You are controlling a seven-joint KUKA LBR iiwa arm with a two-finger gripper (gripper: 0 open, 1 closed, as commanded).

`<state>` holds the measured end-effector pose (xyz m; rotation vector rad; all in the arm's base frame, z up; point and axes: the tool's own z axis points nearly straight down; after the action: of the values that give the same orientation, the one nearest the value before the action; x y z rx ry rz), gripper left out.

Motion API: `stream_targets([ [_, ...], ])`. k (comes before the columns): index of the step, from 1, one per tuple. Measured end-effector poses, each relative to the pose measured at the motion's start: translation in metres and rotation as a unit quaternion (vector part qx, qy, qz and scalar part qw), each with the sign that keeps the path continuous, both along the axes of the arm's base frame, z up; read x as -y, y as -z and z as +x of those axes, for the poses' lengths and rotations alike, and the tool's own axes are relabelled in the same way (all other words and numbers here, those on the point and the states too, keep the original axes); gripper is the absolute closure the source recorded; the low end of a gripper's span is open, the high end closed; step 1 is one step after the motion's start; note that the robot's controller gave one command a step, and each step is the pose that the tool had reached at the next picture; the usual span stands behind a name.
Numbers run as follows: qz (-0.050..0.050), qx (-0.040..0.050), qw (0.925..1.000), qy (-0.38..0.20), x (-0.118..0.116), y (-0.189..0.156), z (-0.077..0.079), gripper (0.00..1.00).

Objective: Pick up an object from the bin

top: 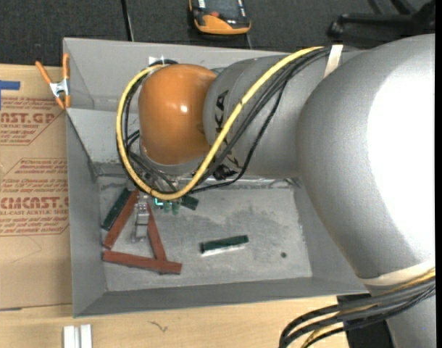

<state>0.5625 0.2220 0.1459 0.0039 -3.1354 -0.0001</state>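
Camera view
Bin [83, 194]: grey metal, with sloping walls and a flat, scuffed floor.
Arm: reaches in from the right, its big grey body covering the bin's right and back parts.
Orange cover [174, 114]: rounded, at the wrist, above the back left of the floor.
Cables [127, 133]: yellow and black, looped round the orange cover.
Tool [141, 220]: a grey metal part low under the orange cover, at the left of the floor. Whether it is open or closed cannot be told.
Red-brown sticks [145, 262]: three in a rough triangle at the front left. One lies flat along the front and two slant up from it, with the tool between the slanting pair. Whether it touches them cannot be told.
Dark green strip [118, 207]: slanted, beside the left stick and near the left wall.
Dark green bar [223, 244]: lies alone mid-floor, well apart from the tool.
Small green bits [174, 204]: under the cables, near the tool.
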Motion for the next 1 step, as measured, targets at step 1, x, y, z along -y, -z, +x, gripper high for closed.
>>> stream_targets([
  [1,0.001,0.0036,1.0,0.001,0.0009,-0.0045,0.0024,0.0],
])
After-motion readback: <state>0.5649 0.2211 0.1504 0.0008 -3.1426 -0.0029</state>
